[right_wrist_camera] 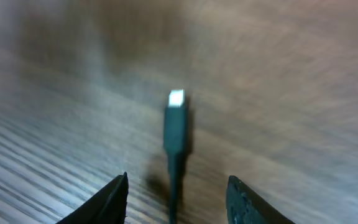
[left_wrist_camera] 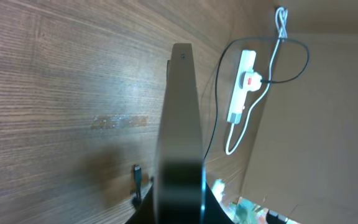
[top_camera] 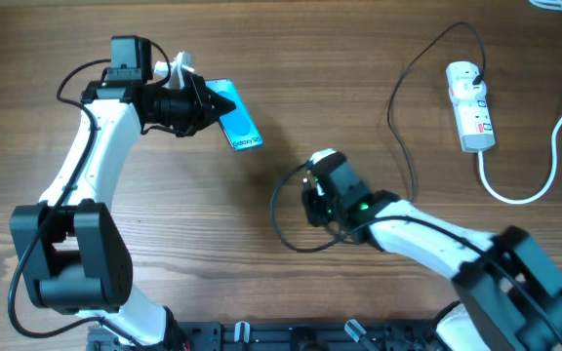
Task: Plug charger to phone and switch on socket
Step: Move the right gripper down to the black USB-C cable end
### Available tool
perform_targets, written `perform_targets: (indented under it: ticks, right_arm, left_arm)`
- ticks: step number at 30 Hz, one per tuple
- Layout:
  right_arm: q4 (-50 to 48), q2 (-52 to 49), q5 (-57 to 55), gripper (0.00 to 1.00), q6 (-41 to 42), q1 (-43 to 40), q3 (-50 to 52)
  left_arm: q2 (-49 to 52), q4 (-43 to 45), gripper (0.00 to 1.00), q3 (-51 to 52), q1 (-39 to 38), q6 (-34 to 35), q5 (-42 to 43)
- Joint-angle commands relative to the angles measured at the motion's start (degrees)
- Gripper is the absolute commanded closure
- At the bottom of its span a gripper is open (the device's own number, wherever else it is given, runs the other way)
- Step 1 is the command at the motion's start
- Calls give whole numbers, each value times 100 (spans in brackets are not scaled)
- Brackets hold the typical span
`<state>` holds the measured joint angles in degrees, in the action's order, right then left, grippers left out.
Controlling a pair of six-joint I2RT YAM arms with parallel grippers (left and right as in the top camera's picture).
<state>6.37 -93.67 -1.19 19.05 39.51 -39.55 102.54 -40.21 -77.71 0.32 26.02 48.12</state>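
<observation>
While the left fingers (top_camera: 206,105) are clamped tight on the phone (top_camera: 238,119), they hold it at about 10 o'clock, above the tabletop (top_camera: 359,58), teal screen up and white band pointing toward 5 o'clock. From the left wrist the phone (left_wrist_camera: 180,118) shows edge-on, running straight out toward 12 o'clock; it is held clear of the wood

At 2 o'clock lies the socket (top_camera: 469,105), its length running 12 to 6. A white cord (top_camera: 544,156) leaves its 6 o'clock end and sweeps round toward the 1 o'clock corner. From the 12 o'clock end the charger (top_camera: 398,97) arcs toward 9 o'clock, drops toward the centre and runs under the right arm to the right fingers (top_camera: 312,185), which sit near the middle, at 4 o'clock from the phone and well apart from it

Seen from the right wrist, the charger (right_wrist_camera: 175,127) has its connector end lying on the wood, pale tip aimed at 12 o'clock. Those fingers stand partly open on either side of it, a gap showing on both sides, gripping nothing
</observation>
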Motion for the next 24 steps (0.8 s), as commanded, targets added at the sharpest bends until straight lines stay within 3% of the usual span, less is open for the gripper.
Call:
perform_targets:
  ticks: [1,4,11,24]
  right_arm:
    - [-83,-479,-514,52,-24,247,2]
    - [-254,-678,-529,54,46,321,2]
    - [26,-739,-590,71,92,323,2]
    - [-50,-739,-673,86,107,323,2]
  left_arm:
    - [7,63,96,22,-22,144,240]
    - [7,63,96,20,-22,146,240]
    - [7,61,96,22,-22,146,243]
    - [7,59,96,20,-22,149,243]
